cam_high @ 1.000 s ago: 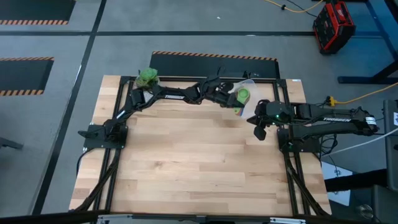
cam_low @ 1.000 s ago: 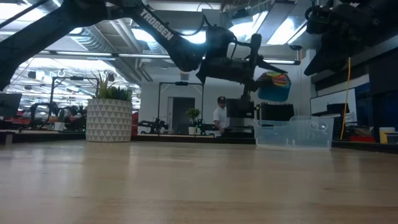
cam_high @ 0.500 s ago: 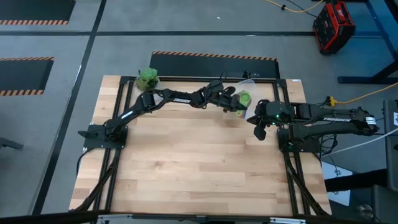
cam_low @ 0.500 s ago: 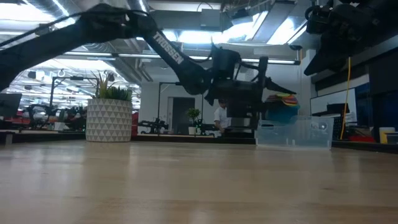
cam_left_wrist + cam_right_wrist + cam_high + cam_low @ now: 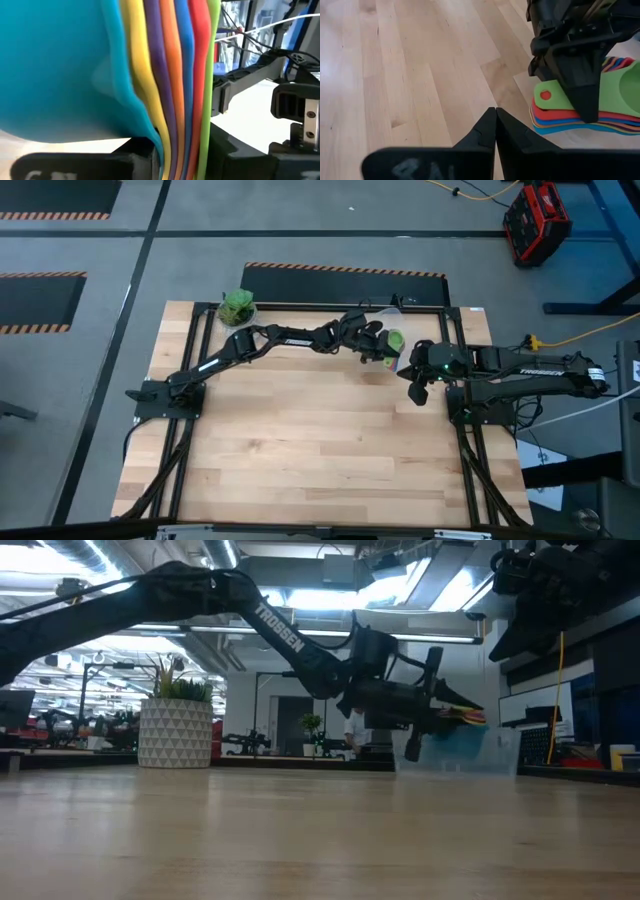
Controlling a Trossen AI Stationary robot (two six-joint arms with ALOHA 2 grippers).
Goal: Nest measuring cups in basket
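The measuring cups (image 5: 392, 338) form one nested stack, green on top and teal at the bottom (image 5: 458, 735). My left gripper (image 5: 377, 343) is shut on their stacked handles at the table's far right. The stack sits low at the clear basket (image 5: 502, 752), seemingly inside its walls, though I cannot tell whether it rests on anything there. In the high view part of the basket (image 5: 401, 310) shows just beyond the cups. My right gripper (image 5: 415, 393) waits shut, a little nearer and to the right, holding nothing. My left gripper pinches the fanned stack of handles (image 5: 175, 125) between its two fingers, one on the green top handle (image 5: 555, 92) and one under the teal bottom one. The fingers come nearly level from the table's left. The stack lies about level, its bowls pointing toward the table's far edge.
A green plant in a white patterned pot (image 5: 238, 305) stands at the table's far left corner. The bare wooden tabletop (image 5: 320, 440) stretches toward the near edge. My right gripper (image 5: 495, 122) points at the table just short of the stack.
My left gripper has come down toward the basket and a little toward the table's right, rolling its wrist. The stack of cups, held high and tilted before, now lies about level and low at the basket. Its grip has stayed the same.
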